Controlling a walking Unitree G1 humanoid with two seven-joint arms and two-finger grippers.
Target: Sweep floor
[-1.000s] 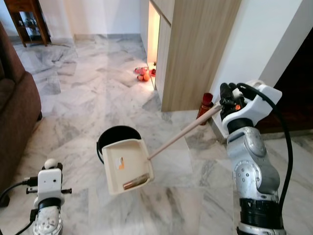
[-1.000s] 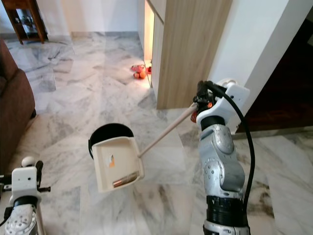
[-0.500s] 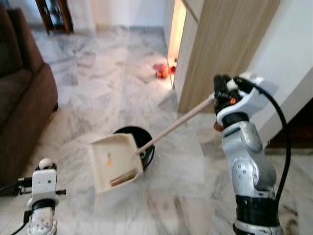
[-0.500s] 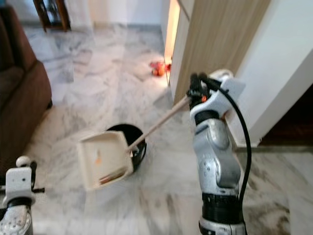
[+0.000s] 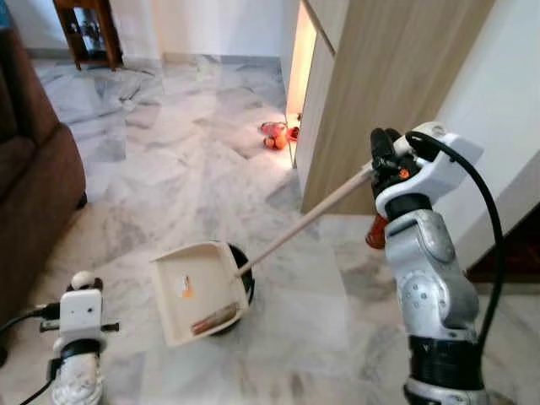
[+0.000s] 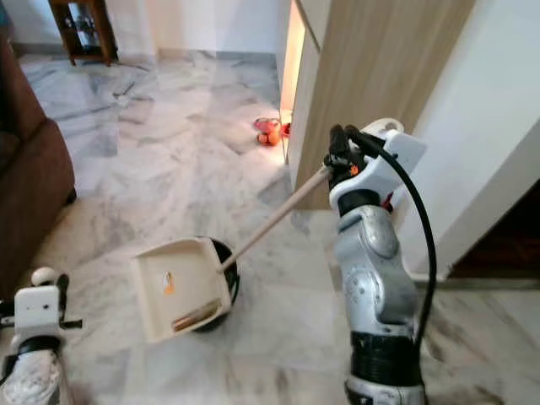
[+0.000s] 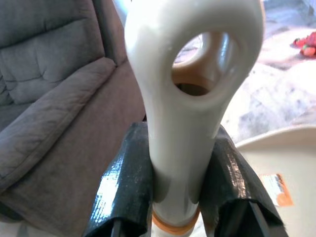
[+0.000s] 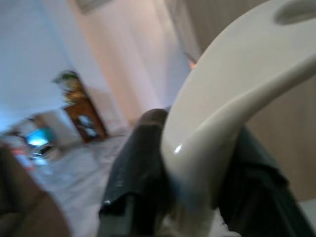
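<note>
A cream dustpan on a long wooden stick hangs tilted over a round black bin on the marble floor, hiding most of it. A brownish scrap lies at the pan's lower edge. My right gripper is raised at chest height, shut on the stick's white top end. Low at the near left, my left gripper is shut on a white broom handle with a hanging hole; its rounded top pokes above the wrist.
A brown sofa stands along the left. A tall wooden cabinet and a white wall close the right side. Red and orange items lie by the cabinet's lit gap. A red bottle stands behind my right arm.
The whole view has swung and steadied after a blur. The dustpan has come to sit more directly over the black bin. Both grippers keep their holds.
</note>
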